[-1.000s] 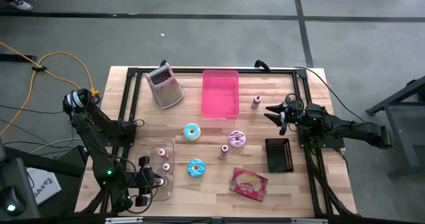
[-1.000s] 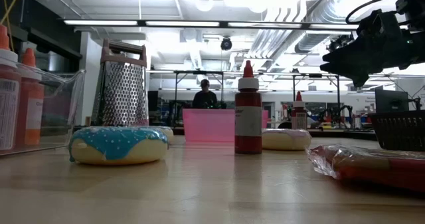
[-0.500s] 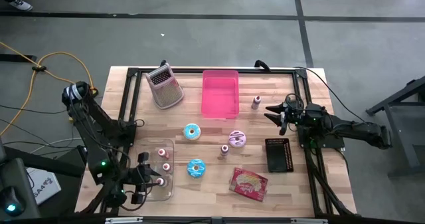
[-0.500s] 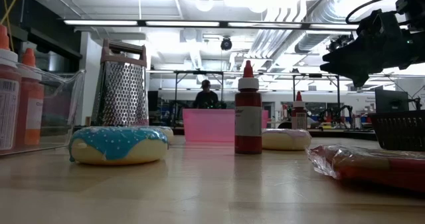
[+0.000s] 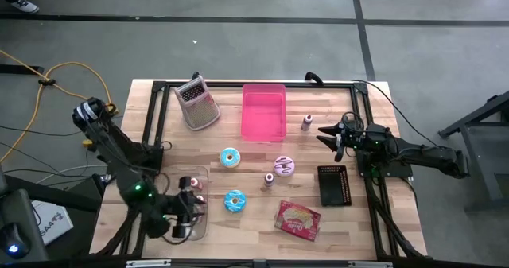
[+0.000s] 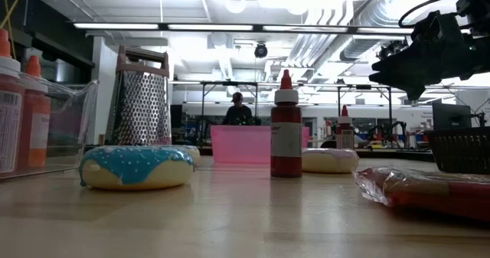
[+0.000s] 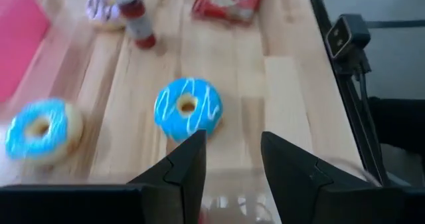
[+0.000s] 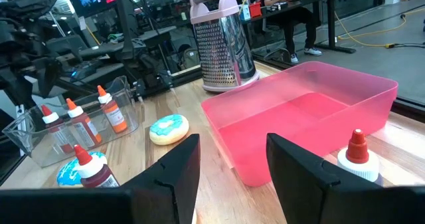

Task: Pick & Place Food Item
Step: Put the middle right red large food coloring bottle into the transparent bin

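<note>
Left gripper (image 5: 191, 207) fingers spread, over clear tray (image 5: 192, 175), bottles inside hidden by arm, blue donut (image 5: 235, 201) just right, right gripper (image 5: 326, 134) spread, far right near pink bin (image 5: 263, 111).

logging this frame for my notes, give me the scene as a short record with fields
table: wooden top with a black frame
left end effector: open, holding nothing, above the clear bin, facing the near blue donut
right end effector: open, holding nothing, at the table's right edge
donuts: second blue donut; purple donut
containers: pink bin; black basket
other items: grater; red snack packet; red bottle; small bottle
</note>
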Tool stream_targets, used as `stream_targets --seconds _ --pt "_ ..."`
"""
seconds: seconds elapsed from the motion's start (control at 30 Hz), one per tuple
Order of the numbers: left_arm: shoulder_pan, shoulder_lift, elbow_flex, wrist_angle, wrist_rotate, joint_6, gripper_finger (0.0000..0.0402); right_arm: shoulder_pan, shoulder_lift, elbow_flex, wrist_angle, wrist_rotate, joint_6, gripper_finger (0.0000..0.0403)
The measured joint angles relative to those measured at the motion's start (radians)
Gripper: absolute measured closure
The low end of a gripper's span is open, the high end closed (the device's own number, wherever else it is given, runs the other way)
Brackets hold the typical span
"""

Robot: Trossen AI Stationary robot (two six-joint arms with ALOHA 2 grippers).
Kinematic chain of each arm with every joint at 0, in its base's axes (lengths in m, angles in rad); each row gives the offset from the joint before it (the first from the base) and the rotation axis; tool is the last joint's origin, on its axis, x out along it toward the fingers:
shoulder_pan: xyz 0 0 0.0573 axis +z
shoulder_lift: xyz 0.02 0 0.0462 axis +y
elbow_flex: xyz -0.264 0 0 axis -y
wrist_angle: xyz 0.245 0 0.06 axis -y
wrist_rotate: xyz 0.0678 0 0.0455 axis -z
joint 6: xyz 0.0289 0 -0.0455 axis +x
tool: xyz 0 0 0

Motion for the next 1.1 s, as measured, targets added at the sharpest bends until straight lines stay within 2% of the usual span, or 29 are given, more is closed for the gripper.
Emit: stream_targets --seconds 0.3,0.47,0.6,0.93,1.1 --pt "0.28 0.0 0.0 0.143 0.231 0.326 0.0263 0.0 0.0 0.0 0.0 0.0 0.0 0.0243" --pt "0.417 0.027 0.0 0.228 0.352 0.458 0.0263 0.0 0.0 0.0 0.0 0.0 0.0 0.0243" --pt "0.502 0.051 0.0 0.284 0.42 0.496 0.0263 0.0 0.0 0.0 0.0 0.0 0.0 0.0243" --pt "0.62 0.085 0.0 0.351 0.434 0.562 0.0263 0.0 0.0 0.0 0.0 0.0 0.0 0.0243" --pt "0.651 0.16 0.0 0.433 0.526 0.588 0.0263 0.0 0.0 0.0 0.0 0.0 0.0 0.0243"
